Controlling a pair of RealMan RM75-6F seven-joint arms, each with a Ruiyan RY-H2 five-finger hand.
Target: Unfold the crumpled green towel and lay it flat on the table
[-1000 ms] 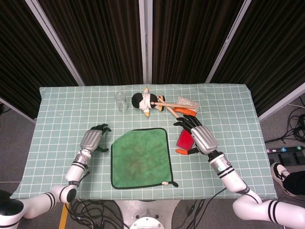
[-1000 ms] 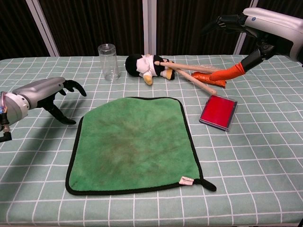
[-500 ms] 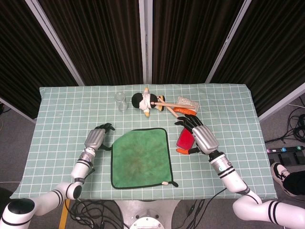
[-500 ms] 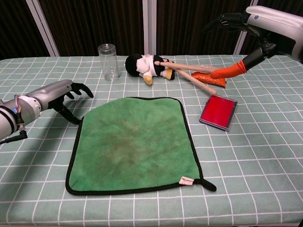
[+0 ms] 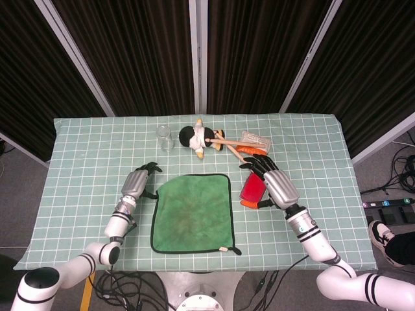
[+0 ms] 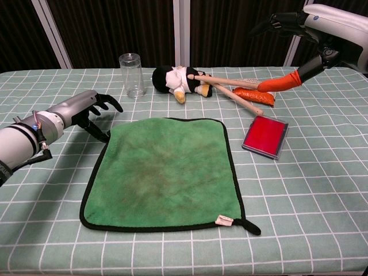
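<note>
The green towel [image 6: 164,172] lies spread flat on the surface. The left hand's thumb touches its far-left corner. Only the head view shows the right hand [image 5: 269,184] spread, empty, above the red case [image 6: 265,135].

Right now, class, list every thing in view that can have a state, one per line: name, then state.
green towel: spread flat on the table, far left corner drawn in.
left hand: fingers open at the towel's far left corner.
right hand: raised above the red box, holding nothing.
glass: upright, empty.
plush doll: lying on its side.
red box: flat, closed.
</note>
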